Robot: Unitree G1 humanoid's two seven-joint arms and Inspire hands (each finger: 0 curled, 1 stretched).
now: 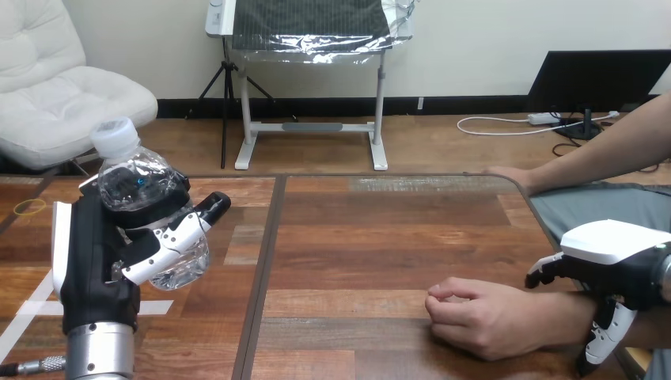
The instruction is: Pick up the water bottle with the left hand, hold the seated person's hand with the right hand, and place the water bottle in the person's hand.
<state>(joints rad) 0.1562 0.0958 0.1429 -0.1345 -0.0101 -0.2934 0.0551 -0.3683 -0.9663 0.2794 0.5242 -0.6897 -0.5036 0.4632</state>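
A clear water bottle point(141, 186) with a white cap is raised above the table's left side, tilted a little left. My left hand point(95, 253) is shut on it, fingers and thumb wrapped round its body. The person's hand point(479, 313) rests on the table at the lower right as a loose fist, knuckles toward the left. My right hand point(613, 253) arches over the person's wrist just behind that fist. Its fingers point(605, 336) curl down the wrist's far side, with the thumb on the near side.
The person's other hand point(506, 172) lies flat on the table's far right edge, its arm stretching off to the right. White tape lines point(32, 310) and a yellow rubber band point(30, 207) mark the wooden table point(356, 253) at the left.
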